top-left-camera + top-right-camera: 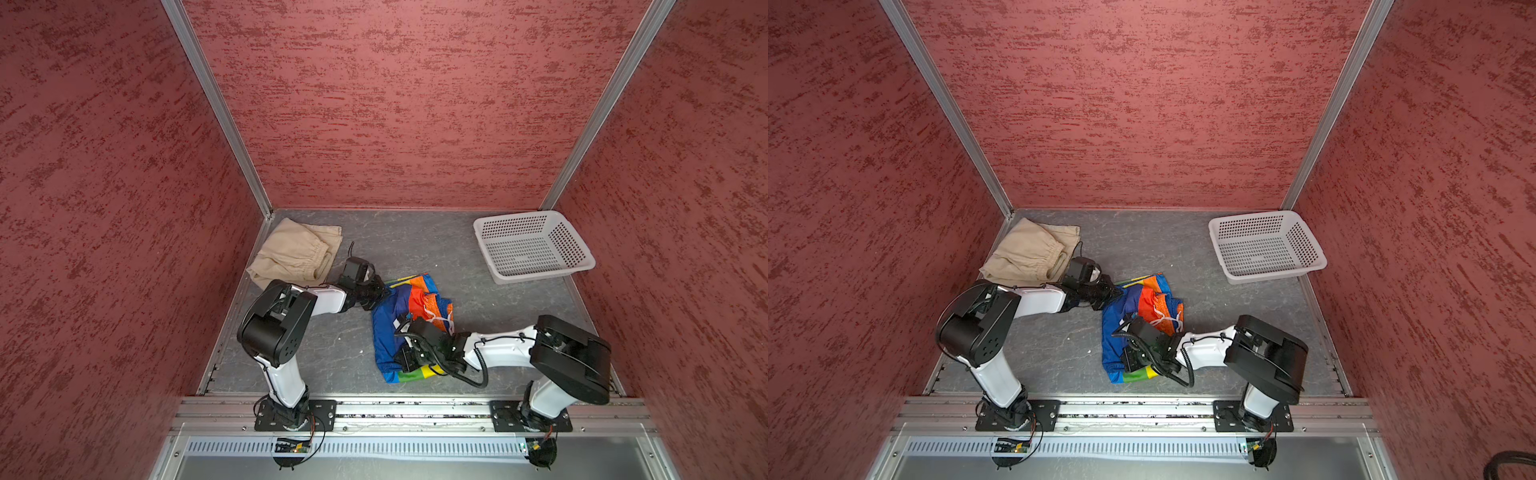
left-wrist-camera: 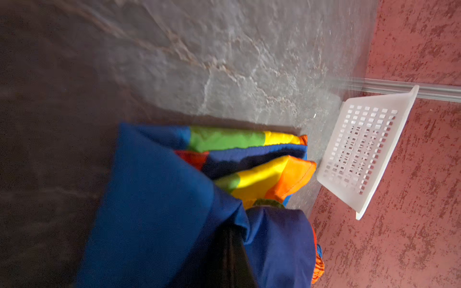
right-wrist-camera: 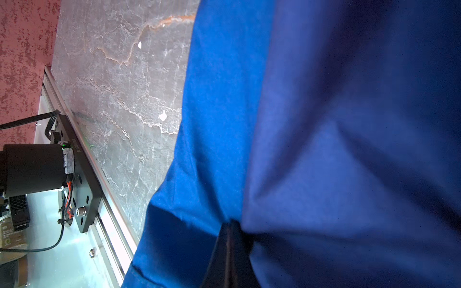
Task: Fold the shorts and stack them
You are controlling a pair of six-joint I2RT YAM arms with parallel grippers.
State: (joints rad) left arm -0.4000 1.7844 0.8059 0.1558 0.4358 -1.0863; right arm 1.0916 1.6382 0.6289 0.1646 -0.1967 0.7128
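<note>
**Top views: two pairs of shorts, one basket, both grippers pinching the striped pair**

Both top views are showing two pairs of shorts, one basket and two arms. The rainbow-striped shorts [image 1: 384, 328] [image 1: 1113, 332] are lying crumpled just below the middle of the frame on the grey tabletop [image 1: 415, 249], blue panel on the left, orange and a white drawstring on the right, and a green and yellow band at the lower edge. The beige shorts [image 1: 291, 253] [image 1: 1027, 253] are lying left of centre, in the tabletop's far left corner, gathered waist facing right, well apart from the striped pair. One white perforated basket [image 1: 540, 275] [image 1: 1273, 276] is sitting right of centre, near the far right corner, with nothing showing inside it.

The left gripper [image 1: 380, 299] [image 1: 1111, 297] is reaching in from the left and meeting the upper left edge of the striped shorts. In the left wrist view this gripper [image 2: 230, 239] is showing as a dark shape with blue cloth [image 2: 154, 199] bunching around it, its fingers pressed together on the fabric, and the basket [image 2: 361, 149] is standing beyond.

The right gripper [image 1: 401, 365] [image 1: 1128, 362] is coming in from the right over the lower part of the same shorts. In the right wrist view its fingers [image 3: 229, 239] are closing tight on a gathered fold of blue cloth [image 3: 324, 124].
</note>
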